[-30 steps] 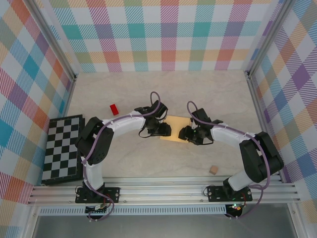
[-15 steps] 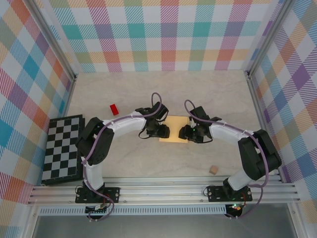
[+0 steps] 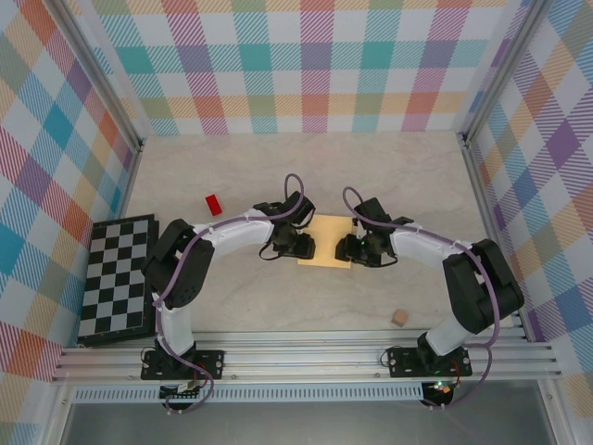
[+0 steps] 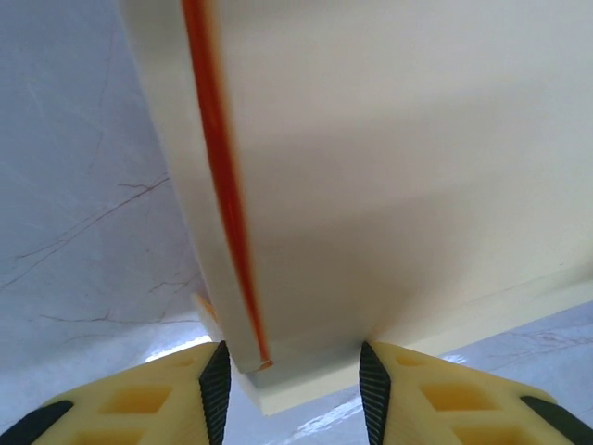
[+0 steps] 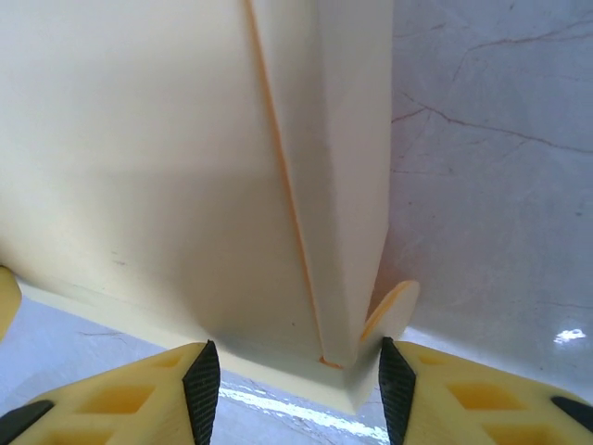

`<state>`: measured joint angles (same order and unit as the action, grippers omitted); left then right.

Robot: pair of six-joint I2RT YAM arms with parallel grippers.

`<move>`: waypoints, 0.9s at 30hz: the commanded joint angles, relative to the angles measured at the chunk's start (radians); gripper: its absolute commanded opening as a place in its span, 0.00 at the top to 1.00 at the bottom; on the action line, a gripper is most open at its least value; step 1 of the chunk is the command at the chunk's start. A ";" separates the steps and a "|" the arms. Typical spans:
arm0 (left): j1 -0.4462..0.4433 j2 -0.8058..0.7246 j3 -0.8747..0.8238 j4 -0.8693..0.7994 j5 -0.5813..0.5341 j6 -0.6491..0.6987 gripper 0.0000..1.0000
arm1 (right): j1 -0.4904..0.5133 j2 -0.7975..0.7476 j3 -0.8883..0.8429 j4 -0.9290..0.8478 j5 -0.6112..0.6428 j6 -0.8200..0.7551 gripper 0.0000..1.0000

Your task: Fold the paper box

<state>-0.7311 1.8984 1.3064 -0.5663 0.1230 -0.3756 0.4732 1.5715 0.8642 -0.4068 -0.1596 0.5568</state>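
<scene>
The pale marbled table (image 3: pixel 185 176) fills the floor of a booth walled in pastel plaid. At its near left edge lies a black-and-white chessboard (image 3: pixel 118 278). The 2 white arms curve in from the near rail and meet at the table's middle, one at each end of the paper box (image 3: pixel 326 243) — a flat, yellow-orange rectangle lying on the surface between them.

The left gripper (image 4: pixel 294 371) sits low at the box's left end. Its yellow fingers (image 4: pixel 139 403) stand apart, and a folded corner of the box, with an orange edge line running up it, pokes into the gap. The box spreads wider than that gap, so the jaws are not clamped across it.

The right gripper (image 5: pixel 299 371) meets the opposite end the same way — fingers (image 5: pixel 120 399) parted, a folded flap and a small rounded tab just ahead of the black pads. Whether the pads touch the card I cannot tell.

A small red block (image 3: pixel 214 204) rests well left of the box. A tiny tan cube (image 3: pixel 399 318) sits near the right arm's base.
</scene>
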 commanded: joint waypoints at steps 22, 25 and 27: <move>0.044 -0.013 -0.006 0.109 0.184 -0.141 0.72 | -0.048 0.032 0.058 0.044 -0.212 0.070 0.50; 0.044 -0.006 -0.004 0.098 0.165 -0.133 0.73 | -0.048 0.035 0.075 0.012 -0.172 0.039 0.50; 0.044 -0.005 -0.006 0.091 0.143 -0.119 0.73 | -0.047 0.042 0.084 -0.009 -0.144 0.013 0.50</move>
<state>-0.6773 1.8992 1.3117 -0.5171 0.2432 -0.4835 0.4129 1.5982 0.9131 -0.4149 -0.2726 0.5938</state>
